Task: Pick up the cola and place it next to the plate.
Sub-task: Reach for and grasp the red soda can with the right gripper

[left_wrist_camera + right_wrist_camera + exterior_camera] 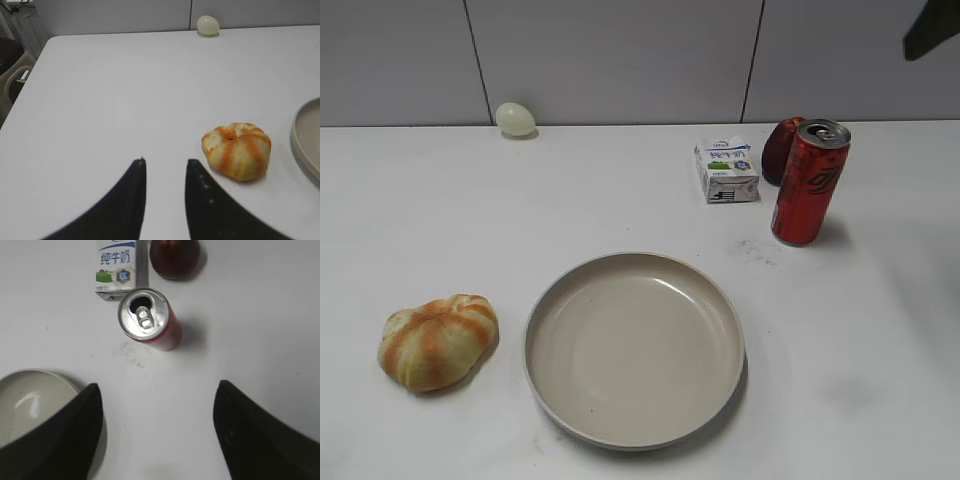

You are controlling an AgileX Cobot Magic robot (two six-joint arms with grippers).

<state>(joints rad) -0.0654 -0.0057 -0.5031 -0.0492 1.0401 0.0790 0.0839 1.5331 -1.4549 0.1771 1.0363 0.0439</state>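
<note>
The cola (809, 183) is a slim red can with a silver top, standing upright on the white table to the right of and behind the plate (582, 423). In the right wrist view the cola (149, 319) is seen from above, ahead of my open, empty right gripper (158, 390). The plate's rim (55, 377) shows at that view's lower left. My left gripper (165, 162) is open and empty over bare table, left of the orange-striped bun. The plate's edge (299, 145) shows at the right of the left wrist view. A dark part of an arm (932, 30) shows at the exterior view's top right.
A small milk carton (726, 169) and a dark red fruit (780, 148) stand just behind and left of the cola. An orange-striped bun (437, 340) lies left of the plate. A pale egg (515, 119) rests by the back wall. The table's left edge (25, 87) shows in the left wrist view.
</note>
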